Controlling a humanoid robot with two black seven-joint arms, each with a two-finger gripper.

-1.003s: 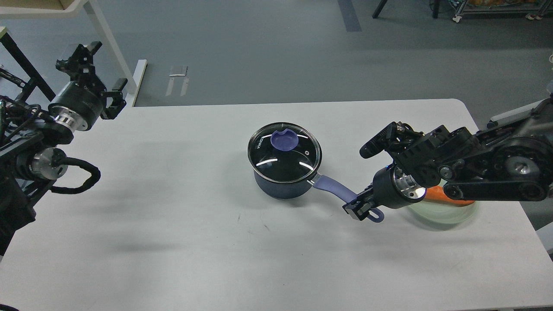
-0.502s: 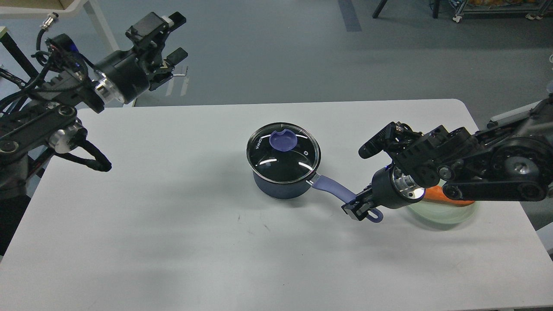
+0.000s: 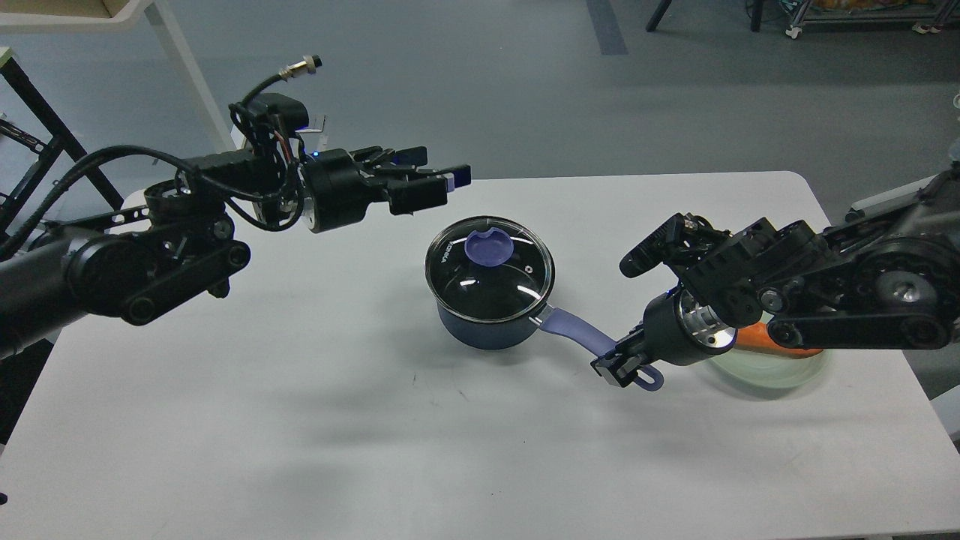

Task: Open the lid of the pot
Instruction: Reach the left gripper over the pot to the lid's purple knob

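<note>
Lid [image 3: 489,262] sits on pot [image 3: 480,330], untouched. R gripper [image 3: 621,365] clamps pot handle [image 3: 574,331] near its end. L gripper [image 3: 439,182] fingers parted, holding nothing, above-left of lid.

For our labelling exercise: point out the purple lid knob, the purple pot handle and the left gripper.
Purple lid knob [image 3: 489,246], head view, knob's top.
Purple pot handle [image 3: 571,328], head view, mid-handle.
Left gripper [image 3: 450,178], head view, between fingertips.

White lettering on the glass pot lid [image 3: 491,266], near its left rim, is too small to read
</note>
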